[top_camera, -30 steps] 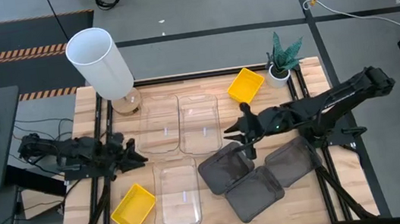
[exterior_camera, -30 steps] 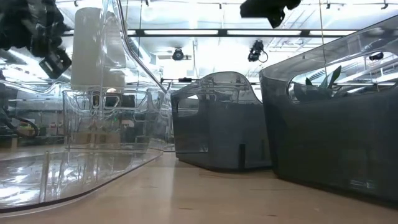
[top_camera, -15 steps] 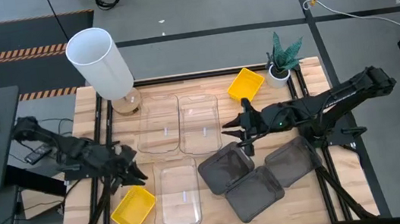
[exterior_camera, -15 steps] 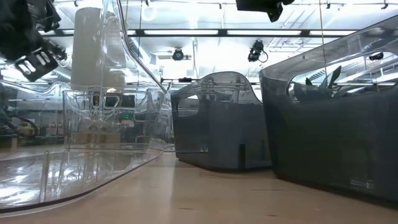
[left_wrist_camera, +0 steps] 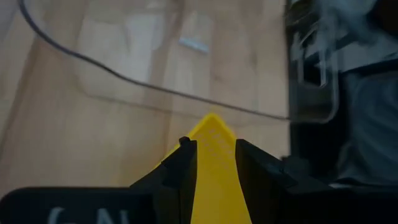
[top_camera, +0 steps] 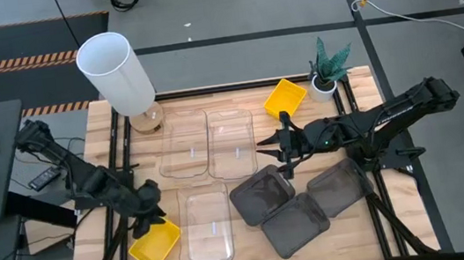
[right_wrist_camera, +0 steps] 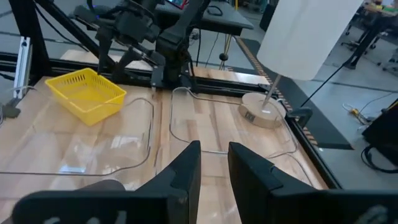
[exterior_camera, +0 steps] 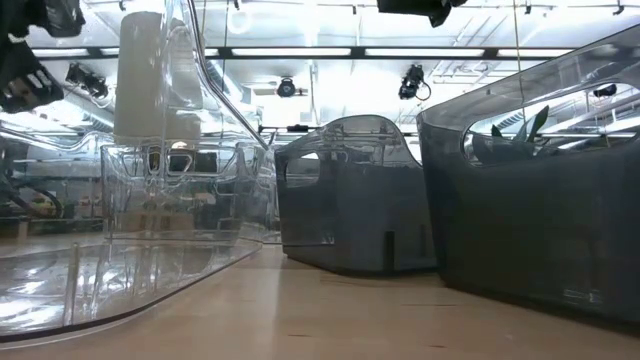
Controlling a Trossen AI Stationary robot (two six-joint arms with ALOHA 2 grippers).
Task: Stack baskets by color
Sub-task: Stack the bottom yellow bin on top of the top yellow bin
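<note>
A yellow basket rests on its base at the table's near left. My left gripper hangs just over its far corner, tipped downward and open; the yellow basket shows through the gap between its fingers. My right gripper hovers open over the table's middle, pointing left, between a clear basket and a dark grey basket. Another clear basket lies beside the near yellow one, and a third farther back. Two more dark grey baskets sit near right. A second yellow basket stands far right.
A tall white cylinder on a round foot stands at the far left corner. A small white pot with a green plant stands at the far right. Bare wood shows along the left side, behind the near yellow basket.
My left gripper has swung from the table's left side toward the near edge and has tipped downward, ending over the near yellow basket. Its fingers keep the same gap. No basket has moved.
</note>
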